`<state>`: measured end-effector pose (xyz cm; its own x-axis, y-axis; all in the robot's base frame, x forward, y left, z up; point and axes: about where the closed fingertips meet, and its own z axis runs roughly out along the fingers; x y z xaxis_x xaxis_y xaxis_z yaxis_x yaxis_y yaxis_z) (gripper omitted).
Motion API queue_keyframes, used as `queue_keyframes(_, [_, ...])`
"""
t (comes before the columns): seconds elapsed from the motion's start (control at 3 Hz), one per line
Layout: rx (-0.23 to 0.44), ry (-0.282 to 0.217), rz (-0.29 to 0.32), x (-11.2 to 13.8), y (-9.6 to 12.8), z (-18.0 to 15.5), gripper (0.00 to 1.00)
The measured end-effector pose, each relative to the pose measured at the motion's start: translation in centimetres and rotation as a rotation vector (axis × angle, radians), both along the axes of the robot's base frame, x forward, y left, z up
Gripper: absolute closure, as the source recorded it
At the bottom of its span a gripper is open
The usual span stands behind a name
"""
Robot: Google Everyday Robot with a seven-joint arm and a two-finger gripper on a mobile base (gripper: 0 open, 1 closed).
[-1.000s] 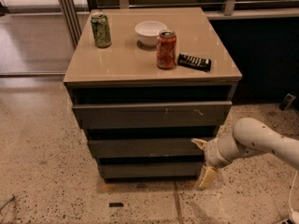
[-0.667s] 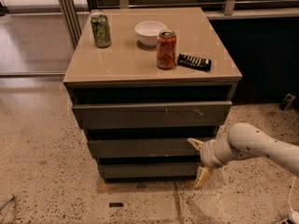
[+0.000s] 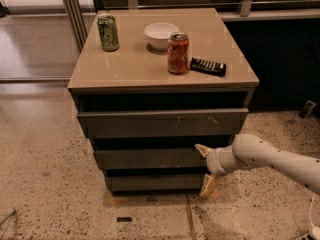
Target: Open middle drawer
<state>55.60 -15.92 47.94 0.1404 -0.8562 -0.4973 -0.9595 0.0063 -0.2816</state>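
Middle drawer: centre of the frame, just below mid-height; looks shut, not yet pulled out.
Gripper: lower right of centre, at that front's right end; jaws spread, holding nothing.
Left: catch an edge, pull outward.

pincer spread, at right end of middle drawer
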Motion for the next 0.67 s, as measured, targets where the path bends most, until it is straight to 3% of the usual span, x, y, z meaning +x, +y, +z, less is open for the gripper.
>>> queue_keyframes(0.67, [-0.028,-0.020,-0.035,3.8,0.4,-2.9,0.00])
